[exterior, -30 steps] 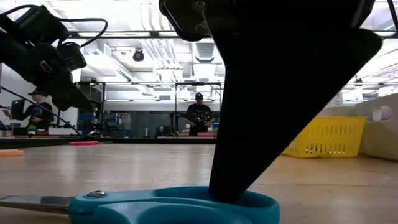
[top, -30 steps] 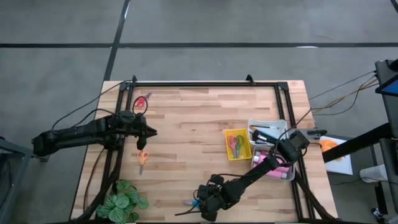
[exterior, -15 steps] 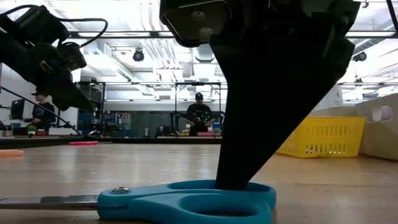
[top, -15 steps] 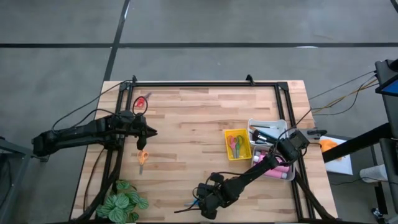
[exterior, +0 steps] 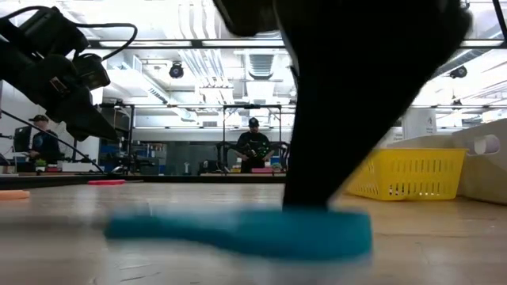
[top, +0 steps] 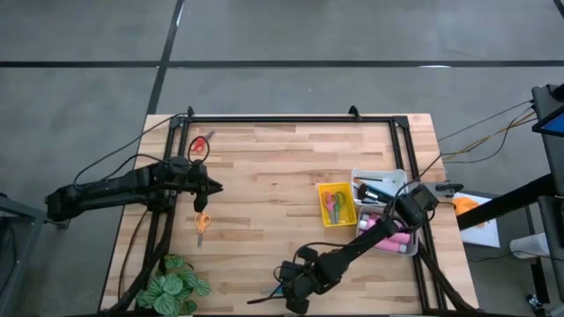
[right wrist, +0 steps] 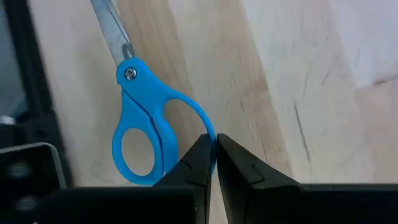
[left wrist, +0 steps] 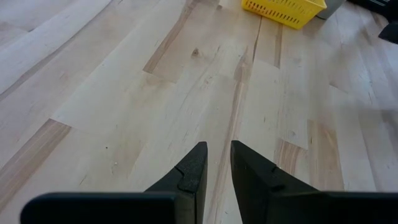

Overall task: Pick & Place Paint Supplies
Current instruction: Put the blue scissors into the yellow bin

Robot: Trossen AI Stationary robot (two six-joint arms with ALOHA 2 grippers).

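Both arms are dark, near-black, built of slim tubular links joined by bulkier, boxy joint housings. The left arm (top: 115, 189) trails thin black cables that loop away near the black metal frame (top: 291, 119) rimming the wooden table. The right arm (top: 366, 242) carries a squarish block at its elbow joint, close to that frame's right rail. Each gripper ends in two matte black, wedge-shaped fingers (left wrist: 194, 171) tapering to narrow tips, with small stepped notches on their inner edges and a flat black bar across the base.
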